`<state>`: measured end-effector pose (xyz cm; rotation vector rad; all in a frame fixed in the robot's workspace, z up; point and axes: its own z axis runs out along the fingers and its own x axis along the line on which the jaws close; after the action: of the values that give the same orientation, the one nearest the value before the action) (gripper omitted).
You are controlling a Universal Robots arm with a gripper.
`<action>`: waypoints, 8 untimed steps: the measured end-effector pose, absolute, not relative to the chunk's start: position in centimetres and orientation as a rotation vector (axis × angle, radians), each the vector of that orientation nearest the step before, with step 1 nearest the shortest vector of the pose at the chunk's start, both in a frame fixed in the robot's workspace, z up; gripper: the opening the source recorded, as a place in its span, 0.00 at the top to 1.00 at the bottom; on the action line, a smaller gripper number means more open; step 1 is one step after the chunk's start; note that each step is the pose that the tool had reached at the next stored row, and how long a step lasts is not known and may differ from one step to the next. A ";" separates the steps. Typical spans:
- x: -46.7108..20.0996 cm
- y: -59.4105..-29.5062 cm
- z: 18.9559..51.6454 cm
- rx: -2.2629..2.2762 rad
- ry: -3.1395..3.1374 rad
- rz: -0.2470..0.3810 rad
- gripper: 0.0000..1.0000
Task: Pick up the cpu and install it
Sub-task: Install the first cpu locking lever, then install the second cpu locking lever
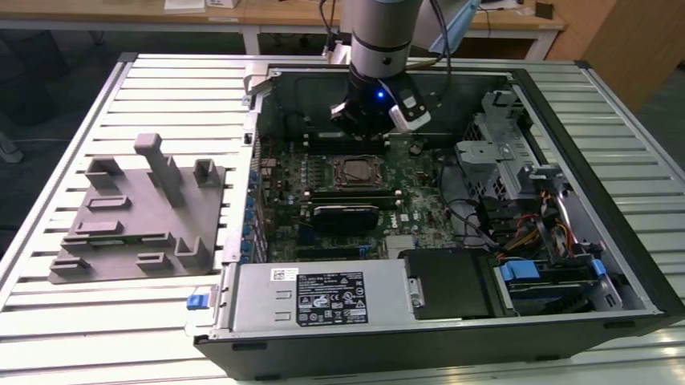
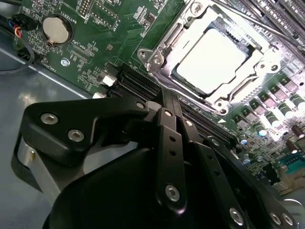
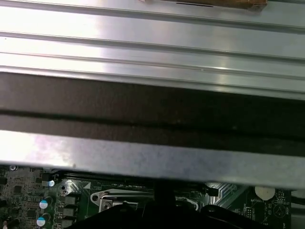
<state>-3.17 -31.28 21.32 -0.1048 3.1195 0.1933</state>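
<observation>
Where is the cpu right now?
The pale silver square cpu sits inside the metal-framed socket on the green motherboard, mid-case in the exterior view, just in front of the gripper.

arm [image 1: 380, 32] upright, tool [image 2: 167, 102] pointing down, fingers together

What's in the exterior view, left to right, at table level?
Grey plastic tray → blue latch → power supply → cpu in its socket → drive cage → blue drive clip.

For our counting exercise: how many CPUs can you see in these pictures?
1. The cpu sits in the socket on the board inside the case, as the second wrist view shows. Another could be hidden beneath the arm.
</observation>
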 end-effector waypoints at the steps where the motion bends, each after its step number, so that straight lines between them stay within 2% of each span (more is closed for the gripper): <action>1: -3.2 -31.3 21.3 -0.105 3.119 0.193 0.89; 8: -3.2 -31.4 21.3 -0.105 3.119 0.193 0.89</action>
<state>-3.17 -31.43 21.32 -0.1050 3.1194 0.1934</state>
